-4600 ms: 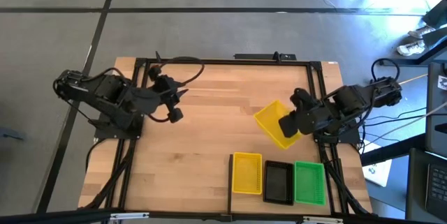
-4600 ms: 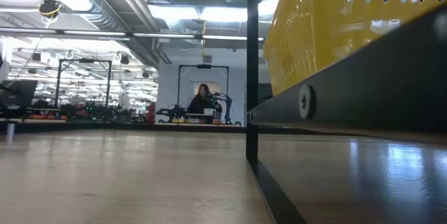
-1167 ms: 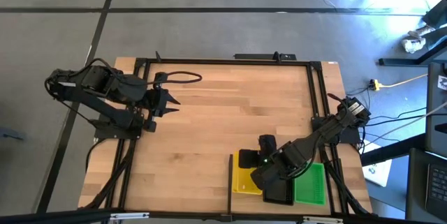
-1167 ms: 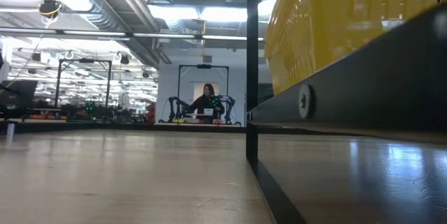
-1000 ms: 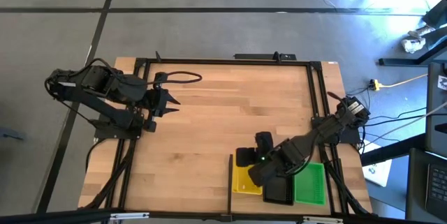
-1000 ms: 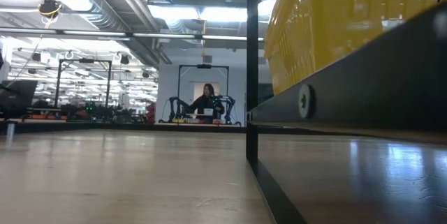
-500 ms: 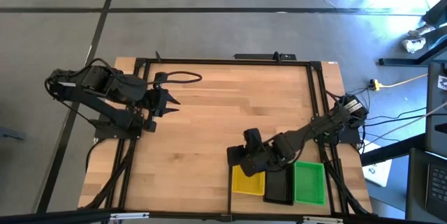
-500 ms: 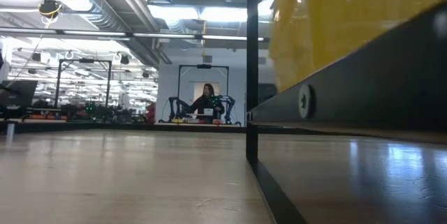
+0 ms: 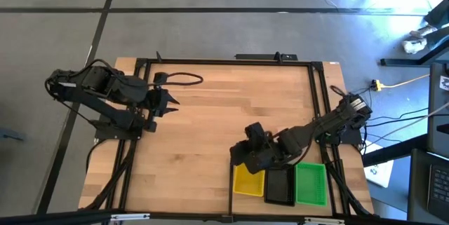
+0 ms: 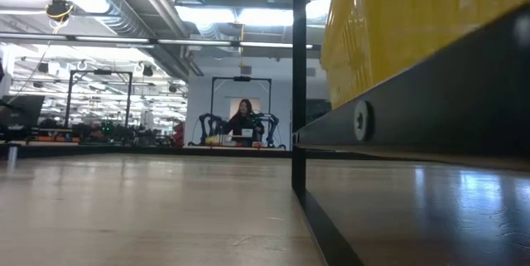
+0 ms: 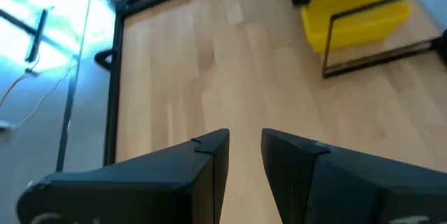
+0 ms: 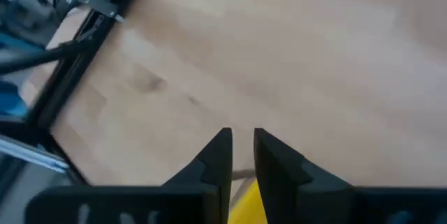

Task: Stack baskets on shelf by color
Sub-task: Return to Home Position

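The right tool (image 12: 238, 139) has given up the yellow basket it was carrying and pulled off the stacks toward 10 o'clock. The basket now sits on the yellow stack (image 9: 248, 181).

The left arm waits folded at the worktop's (image 9: 210, 113) 9 o'clock edge. Its left tool (image 11: 244, 140) has a narrow gap between the fingers and holds nothing. The right tool hangs just off the yellow stack's far end, above bare wood. Its fingers are parted by a slim gap and empty, with a sliver of yellow showing beneath them in the right wrist view.

On the shelf (image 9: 232, 193), at the worktop's 5 o'clock corner, three stacks stand side by side. They are the yellow stack, the black stack (image 9: 279, 186) and the green stack (image 9: 310, 183). The sorting looks finished.

Only the retreat to rest seems left. I would lift the right arm first so the fingers clear the basket rims. Then I would fold it back toward its base at 3 o'clock in a high arc, crossing above the black and green stacks and not through them. It should also stay clear of the black frame rail (image 9: 316, 99) on that side.

The worktop is pale planked wood, with a cable loop (image 9: 184, 79) lying near 11 o'clock. Grey floor (image 9: 210, 29) surrounds it. In the low view, a person (image 10: 243, 117) sits far off in a lit workshop under ceiling ducts.
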You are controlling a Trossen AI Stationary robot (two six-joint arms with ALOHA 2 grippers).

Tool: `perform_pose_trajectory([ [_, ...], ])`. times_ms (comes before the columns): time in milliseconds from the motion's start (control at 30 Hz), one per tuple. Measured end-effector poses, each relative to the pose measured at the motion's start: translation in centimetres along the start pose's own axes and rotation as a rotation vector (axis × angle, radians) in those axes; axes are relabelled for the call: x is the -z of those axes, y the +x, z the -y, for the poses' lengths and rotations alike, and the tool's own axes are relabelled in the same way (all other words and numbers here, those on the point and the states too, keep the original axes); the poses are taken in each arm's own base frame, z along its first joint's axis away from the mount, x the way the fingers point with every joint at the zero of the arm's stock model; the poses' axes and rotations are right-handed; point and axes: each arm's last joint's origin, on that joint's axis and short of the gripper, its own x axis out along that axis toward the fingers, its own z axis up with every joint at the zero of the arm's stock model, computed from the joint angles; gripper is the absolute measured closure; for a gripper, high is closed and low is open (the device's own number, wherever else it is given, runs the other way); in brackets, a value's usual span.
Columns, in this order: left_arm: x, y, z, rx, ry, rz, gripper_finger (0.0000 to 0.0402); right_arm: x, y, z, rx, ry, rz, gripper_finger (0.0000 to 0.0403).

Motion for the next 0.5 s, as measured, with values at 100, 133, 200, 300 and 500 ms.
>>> perform_pose_trajectory([
  [100,0.4,0.0,0.0,-0.015,-0.018,-0.039,0.0324,-1.3,-2.0,-0.5,-0.001,-0.175,0.047,0.0353],
  [133,0.5,0.0,0.0,-0.016,-0.036,-0.051,0.0324,-1.8,-2.7,-0.8,-0.004,-0.247,0.062,0.0359],
  [200,0.6,0.0,0.0,-0.019,-0.063,-0.066,0.0328,-2.8,-4.1,-1.3,0.010,-0.401,0.092,0.0375],
  [300,0.9,0.0,-0.2,-0.027,-0.086,-0.085,0.0347,-4.6,-6.7,-2.1,0.020,-0.572,0.170,0.0398],
  [500,1.6,-1.9,-0.8,-0.073,-0.158,-0.042,0.0397,-8.2,-12.1,-1.6,0.126,-0.814,0.270,0.0401],
])
